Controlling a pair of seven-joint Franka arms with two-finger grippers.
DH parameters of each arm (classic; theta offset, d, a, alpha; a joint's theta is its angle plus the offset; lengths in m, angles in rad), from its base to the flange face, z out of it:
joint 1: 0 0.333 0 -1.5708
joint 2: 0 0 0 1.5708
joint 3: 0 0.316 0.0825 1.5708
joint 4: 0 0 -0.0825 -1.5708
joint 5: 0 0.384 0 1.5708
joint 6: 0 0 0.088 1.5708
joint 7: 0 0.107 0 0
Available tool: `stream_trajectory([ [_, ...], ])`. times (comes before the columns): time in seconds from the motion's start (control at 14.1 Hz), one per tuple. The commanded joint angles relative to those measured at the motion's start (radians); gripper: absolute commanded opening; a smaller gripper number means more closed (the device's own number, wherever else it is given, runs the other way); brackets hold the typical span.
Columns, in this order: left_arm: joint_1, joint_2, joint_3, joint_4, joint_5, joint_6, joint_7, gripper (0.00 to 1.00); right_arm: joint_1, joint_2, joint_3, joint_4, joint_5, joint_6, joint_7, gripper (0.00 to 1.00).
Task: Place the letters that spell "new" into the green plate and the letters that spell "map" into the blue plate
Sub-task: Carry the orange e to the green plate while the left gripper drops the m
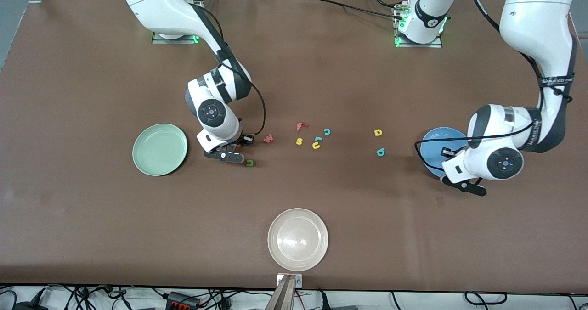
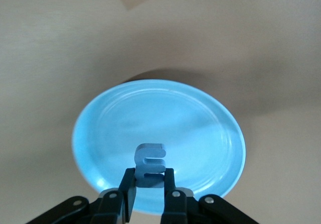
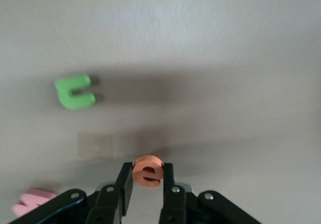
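Note:
My left gripper [image 2: 149, 176] is shut on the blue m [image 2: 149, 159] and holds it over the blue plate [image 2: 200, 118], which lies at the left arm's end of the table [image 1: 436, 138]. My right gripper [image 3: 148, 178] is shut on the orange e [image 3: 148, 171], low over the table beside the green plate [image 1: 160, 149]. The dark green n [image 1: 250, 163] [image 3: 75, 92] and the pink w [image 1: 268, 138] [image 3: 35, 201] lie on the table close to that gripper. The yellow a [image 1: 378, 132] and the teal p [image 1: 380, 152] lie between the middle cluster and the blue plate.
A red f [image 1: 301, 126], a yellow s [image 1: 299, 141], a yellow u-shaped letter [image 1: 316, 145] and a teal c [image 1: 327, 131] lie in a cluster mid-table. A cream-white plate [image 1: 297, 239] sits near the table's front edge.

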Motion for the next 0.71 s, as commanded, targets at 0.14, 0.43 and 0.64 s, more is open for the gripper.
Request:
stream_trajectory([
  [0.14, 0.019, -0.015, -0.015, -0.107, 0.013, 0.126, 0.001, 0.25, -0.130, -0.114, -0.045, -0.005, -0.002, -0.184, -0.217, 0.09],
  [0.43, 0.018, -0.024, -0.018, -0.103, 0.013, 0.123, 0.001, 1.00, -0.268, -0.135, -0.053, -0.015, -0.005, -0.261, -0.382, 0.09],
  [0.64, 0.008, -0.068, -0.057, -0.080, 0.012, 0.082, 0.001, 1.00, -0.331, -0.131, -0.053, -0.045, -0.007, -0.261, -0.439, 0.09],
])
